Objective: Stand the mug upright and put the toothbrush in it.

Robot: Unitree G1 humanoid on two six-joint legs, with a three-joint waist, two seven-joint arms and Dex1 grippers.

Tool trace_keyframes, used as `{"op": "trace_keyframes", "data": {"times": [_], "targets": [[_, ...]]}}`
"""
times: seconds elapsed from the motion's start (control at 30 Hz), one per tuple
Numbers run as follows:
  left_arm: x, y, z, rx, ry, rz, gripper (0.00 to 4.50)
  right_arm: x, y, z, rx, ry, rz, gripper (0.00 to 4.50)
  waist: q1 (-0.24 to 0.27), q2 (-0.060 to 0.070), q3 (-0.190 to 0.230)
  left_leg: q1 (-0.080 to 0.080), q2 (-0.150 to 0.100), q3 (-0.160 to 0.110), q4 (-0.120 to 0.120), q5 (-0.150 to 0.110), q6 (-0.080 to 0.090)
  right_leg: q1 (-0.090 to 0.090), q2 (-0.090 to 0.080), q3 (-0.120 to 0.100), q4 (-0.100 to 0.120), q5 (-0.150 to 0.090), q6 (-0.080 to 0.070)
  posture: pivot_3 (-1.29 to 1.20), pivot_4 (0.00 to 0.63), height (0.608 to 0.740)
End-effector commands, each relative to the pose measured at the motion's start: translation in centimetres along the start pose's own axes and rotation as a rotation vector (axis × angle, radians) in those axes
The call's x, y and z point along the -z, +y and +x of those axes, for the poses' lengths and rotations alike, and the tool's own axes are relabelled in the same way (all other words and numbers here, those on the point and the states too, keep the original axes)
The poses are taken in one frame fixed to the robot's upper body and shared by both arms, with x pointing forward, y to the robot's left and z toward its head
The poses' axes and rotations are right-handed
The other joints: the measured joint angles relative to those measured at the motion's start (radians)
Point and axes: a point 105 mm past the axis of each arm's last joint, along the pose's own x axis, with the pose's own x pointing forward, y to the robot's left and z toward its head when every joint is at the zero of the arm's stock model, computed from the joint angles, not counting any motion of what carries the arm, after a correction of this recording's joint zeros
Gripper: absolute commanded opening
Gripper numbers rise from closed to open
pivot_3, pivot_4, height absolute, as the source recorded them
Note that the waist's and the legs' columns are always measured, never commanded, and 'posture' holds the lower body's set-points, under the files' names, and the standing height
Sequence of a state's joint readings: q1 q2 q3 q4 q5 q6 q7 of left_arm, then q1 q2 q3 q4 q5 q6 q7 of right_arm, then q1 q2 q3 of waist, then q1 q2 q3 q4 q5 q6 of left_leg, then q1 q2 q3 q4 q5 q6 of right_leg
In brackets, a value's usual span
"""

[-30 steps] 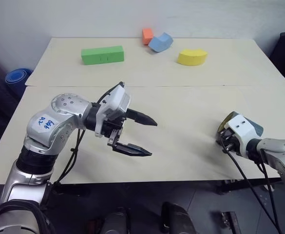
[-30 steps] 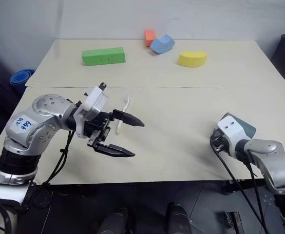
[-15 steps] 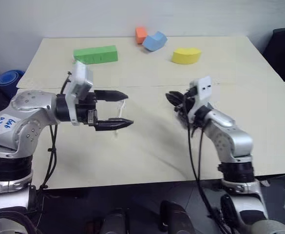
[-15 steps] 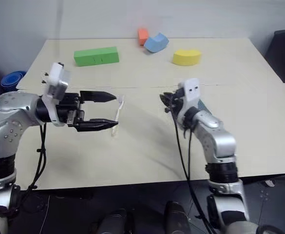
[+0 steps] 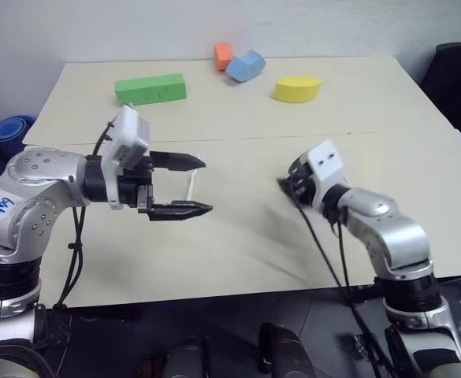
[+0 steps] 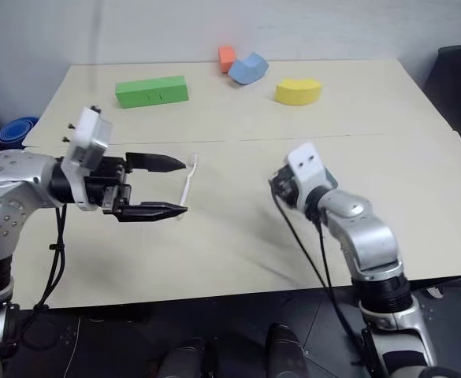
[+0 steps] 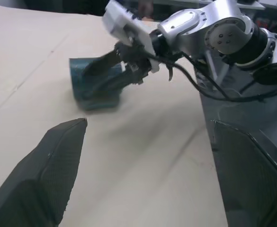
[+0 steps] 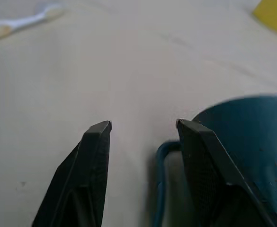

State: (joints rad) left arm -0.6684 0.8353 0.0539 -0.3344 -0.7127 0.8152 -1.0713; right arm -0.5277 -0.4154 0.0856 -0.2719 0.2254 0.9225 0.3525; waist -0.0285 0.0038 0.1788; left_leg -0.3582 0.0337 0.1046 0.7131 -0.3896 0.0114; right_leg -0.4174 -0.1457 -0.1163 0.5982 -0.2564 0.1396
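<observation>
— What's carrying everything?

— A pale beige tabletop [image 5: 238, 244] with a seam running across its middle.

— And lying on it?

— Along the far edge, a green block [image 5: 150, 88], an orange block [image 5: 223, 55] touching a light blue block [image 5: 244, 66], and a yellow block [image 5: 298, 89]. Nearer, the white toothbrush [image 6: 187, 185] lies flat just this side of the seam, and the teal mug [image 7: 94, 86] stands upright, well apart from it.

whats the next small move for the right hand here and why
Probably close the right hand on the mug's handle. Its fingers stand apart with the mug's handle between them, clamping nothing, and the mug seems to stand on the table. Closing should let the fingers catch the handle.
</observation>
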Motion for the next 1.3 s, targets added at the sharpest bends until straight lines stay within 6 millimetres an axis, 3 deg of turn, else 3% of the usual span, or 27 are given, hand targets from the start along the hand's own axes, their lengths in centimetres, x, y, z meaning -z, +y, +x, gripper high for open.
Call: {"op": "trace_keyframes", "data": {"times": [0.03, 0.3, 0.53, 0.63, 0.8, 0.87, 0.97, 1.1, 1.3], "targets": [[-1.2, 0.2, 0.5, 0.032, -0.015, 0.075, 4.5, -1.0, 0.0, -0.1, 0.038, -0.015, -0.013, 2.26, 0.002, 0.0, 0.0, 0.0, 0.0, 0.0, 0.0, 0.0, 0.0, 0.0, 0.0, 0.0, 0.0, 0.0, 0.0, 0.0, 0.15, 0.74], [-1.5, 0.4, 1.6, 0.084, -0.022, 0.114, 4.5, 0.7, -1.5, -0.4, 0.123, 0.124, -0.072, 2.26, 0.0, 0.0, 0.0, 0.0, 0.0, 0.0, -0.001, 0.0, 0.0, 0.0, 0.0, -0.001, -0.001, 0.0, 0.0, 0.0, 0.15, 0.74], [-1.5, 0.5, 1.6, 0.086, -0.029, 0.13, 4.5, 1.7, -2.7, 0.7, 0.148, 0.176, -0.056, 2.26, 0.0, 0.0, 0.0, 0.0, 0.0, 0.0, -0.001, 0.0, 0.0, 0.0, 0.0, 0.0, -0.002, 0.0, 0.0, 0.0, 0.15, 0.74], [-1.6, 0.5, 1.6, 0.083, -0.032, 0.136, 4.5, 2.4, -2.9, 1.3, 0.135, 0.193, -0.038, 1.66, 0.0, 0.0, 0.0, 0.0, 0.0, 0.0, -0.001, 0.0, 0.0, 0.0, 0.0, 0.0, -0.002, 0.0, 0.0, 0.0, 0.15, 0.74], [-1.6, 0.6, 1.4, 0.078, -0.029, 0.138, 4.5, 2.8, -3.3, 1.3, 0.126, 0.195, -0.053, 0.09, 0.001, 0.0, 0.0, 0.0, 0.0, 0.0, -0.001, 0.0, 0.0, 0.0, 0.0, 0.0, -0.002, 0.0, 0.0, 0.0, 0.15, 0.74], [-1.4, 0.7, 1.3, 0.072, -0.026, 0.133, 4.5, 2.7, -3.4, 1.2, 0.121, 0.185, -0.044, 0.03, 0.001, 0.0, 0.0, 0.0, 0.0, 0.0, -0.001, 0.0, 0.0, 0.0, 0.0, 0.0, -0.002, 0.0, 0.0, 0.0, 0.15, 0.74], [-1.3, 0.9, 1.0, 0.046, -0.029, 0.119, 4.5, 1.4, -2.4, 1.4, 0.063, 0.086, -0.01, 0.03, 0.001, 0.0, 0.0, 0.0, 0.0, -0.001, -0.001, 0.0, 0.0, 0.0, 0.0, -0.001, -0.002, 0.0, 0.0, 0.0, 0.15, 0.74], [-1.9, 1.5, 0.1, -0.033, -0.097, 0.057, 4.5, -4.2, -1.1, 0.8, 0.006, -0.357, 0.202, 0.03, -0.006, 0.0, 0.0, 0.0, 0.0, -0.001, -0.001, 0.0, 0.0, 0.0, 0.001, -0.001, -0.002, 0.0, 0.0, 0.0, 0.15, 0.74], [-1.7, 2.1, -1.9, -0.16, -0.091, 0.01, 4.5, -5.3, 1.3, 1.5, -0.092, -0.587, 0.331, 0.03, -0.008, 0.001, 0.0, 0.0, 0.001, -0.001, -0.005, 0.001, -0.002, -0.001, 0.001, -0.001, -0.002, 0.0, 0.0, 0.0, 0.15, 0.74]]}}
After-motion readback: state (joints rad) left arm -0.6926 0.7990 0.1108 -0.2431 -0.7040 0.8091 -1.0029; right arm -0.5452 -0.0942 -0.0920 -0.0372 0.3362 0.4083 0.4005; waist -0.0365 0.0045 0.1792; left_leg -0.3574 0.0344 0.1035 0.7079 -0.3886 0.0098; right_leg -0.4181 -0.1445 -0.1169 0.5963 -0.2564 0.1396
